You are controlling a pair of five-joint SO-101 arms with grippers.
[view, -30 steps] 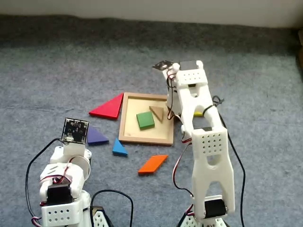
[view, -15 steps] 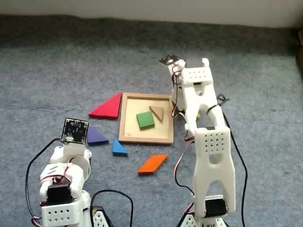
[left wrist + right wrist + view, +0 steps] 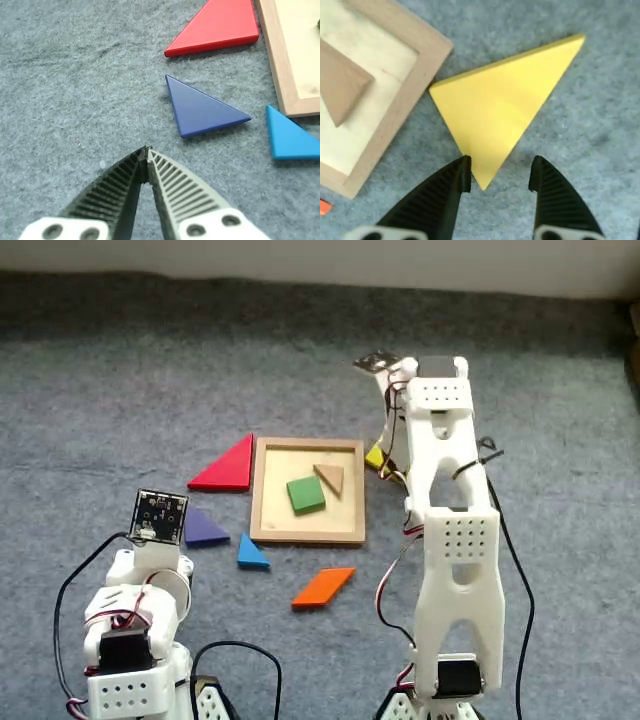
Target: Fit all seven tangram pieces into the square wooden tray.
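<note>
The square wooden tray (image 3: 258,502) lies mid-carpet with a green square (image 3: 306,494) and a tan triangle (image 3: 331,477) inside. A yellow triangle (image 3: 503,104) lies flat just outside the tray's right edge (image 3: 395,115); my right gripper (image 3: 500,175) is open, one corner of the piece between its fingertips. The red triangle (image 3: 220,25), dark blue triangle (image 3: 200,107) and light blue triangle (image 3: 290,140) lie left of the tray. My left gripper (image 3: 146,152) is shut and empty, a short way from the dark blue piece. An orange parallelogram (image 3: 323,586) lies in front of the tray.
Grey carpet covers the whole table. The right arm (image 3: 450,520) stretches alongside the tray's right side. The left arm (image 3: 140,630) sits folded at the near left. A darker strip of carpet runs along the back edge.
The right arm has swung to the right, off the tray's corner, uncovering the yellow triangle beside the tray. The left arm has not moved.
</note>
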